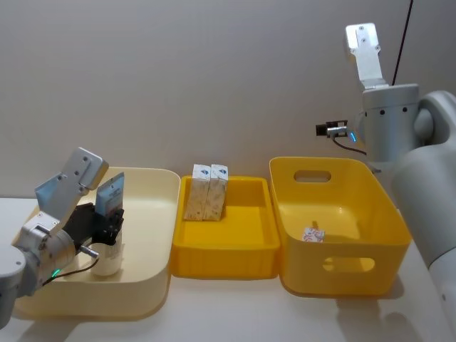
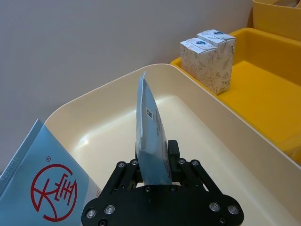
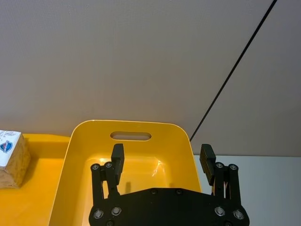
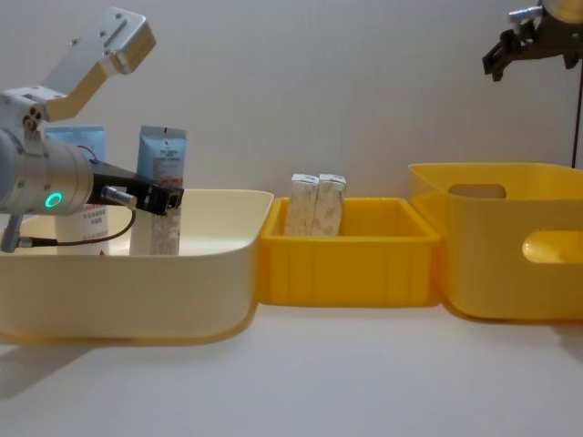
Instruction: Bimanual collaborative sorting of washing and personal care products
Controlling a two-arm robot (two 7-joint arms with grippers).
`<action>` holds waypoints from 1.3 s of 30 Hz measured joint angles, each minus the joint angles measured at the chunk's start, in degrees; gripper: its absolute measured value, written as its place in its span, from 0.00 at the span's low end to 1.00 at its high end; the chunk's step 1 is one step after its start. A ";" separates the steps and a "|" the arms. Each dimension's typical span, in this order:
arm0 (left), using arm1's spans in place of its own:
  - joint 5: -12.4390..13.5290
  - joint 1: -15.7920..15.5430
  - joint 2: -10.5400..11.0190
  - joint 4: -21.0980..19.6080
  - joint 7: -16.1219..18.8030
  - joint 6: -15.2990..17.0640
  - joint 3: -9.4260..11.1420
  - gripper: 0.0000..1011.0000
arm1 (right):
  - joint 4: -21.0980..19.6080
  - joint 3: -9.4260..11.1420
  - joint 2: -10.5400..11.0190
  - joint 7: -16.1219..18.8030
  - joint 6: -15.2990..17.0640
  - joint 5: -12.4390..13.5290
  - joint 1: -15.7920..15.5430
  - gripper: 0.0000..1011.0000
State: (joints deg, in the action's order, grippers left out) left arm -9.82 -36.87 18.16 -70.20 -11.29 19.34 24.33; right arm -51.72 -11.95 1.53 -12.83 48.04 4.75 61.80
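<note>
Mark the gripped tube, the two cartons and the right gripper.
Tube (image 2: 150, 131): left wrist view, its flat side.
Cartons (image 1: 206, 194): head view, their speckled fronts.
Right gripper (image 3: 162, 154): right wrist view, midway between its open fingertips.

The squeeze tube (image 2: 151, 136) is pale blue; the second tube (image 2: 42, 183) carries a red round logo; the cartons (image 1: 206, 192) are whitish, speckled.
</note>
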 joint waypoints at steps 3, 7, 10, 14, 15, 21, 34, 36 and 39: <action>0.00 0.00 0.00 0.00 0.00 0.00 0.00 0.27 | 0.00 0.00 0.00 0.00 0.00 0.00 0.00 0.99; 0.00 0.00 0.00 0.00 0.00 0.00 0.00 0.27 | 0.00 0.00 0.00 0.00 0.00 0.00 0.00 0.99; 0.00 0.00 0.00 0.00 0.00 0.00 0.00 0.27 | 0.00 0.00 0.00 0.00 0.00 0.00 0.00 0.99; 0.00 0.00 0.00 0.00 0.00 0.00 0.00 0.27 | 0.00 0.00 0.00 0.00 0.00 0.00 0.00 0.99; 0.00 0.00 0.00 0.00 0.00 0.00 0.00 0.27 | 0.00 0.00 0.00 0.00 0.00 0.00 0.00 0.99; 0.00 0.00 0.00 0.00 0.00 0.00 0.00 0.27 | 0.00 0.00 0.00 0.00 0.00 0.00 0.00 0.99; 0.00 0.00 -0.01 -0.01 0.00 0.00 0.00 0.27 | 0.00 0.00 0.00 0.00 0.00 0.00 0.00 0.99; 0.00 0.08 0.00 -0.12 0.00 0.00 -0.06 0.27 | 0.00 0.00 0.00 0.00 0.00 0.00 0.00 0.99; 0.00 0.29 0.09 -0.53 0.01 0.00 -0.19 0.27 | 0.00 0.00 0.00 0.00 0.00 -0.01 0.00 0.99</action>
State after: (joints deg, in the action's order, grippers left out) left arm -9.82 -36.58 18.25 -70.72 -11.28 19.34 24.14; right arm -51.72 -11.95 1.53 -12.83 48.04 4.74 61.80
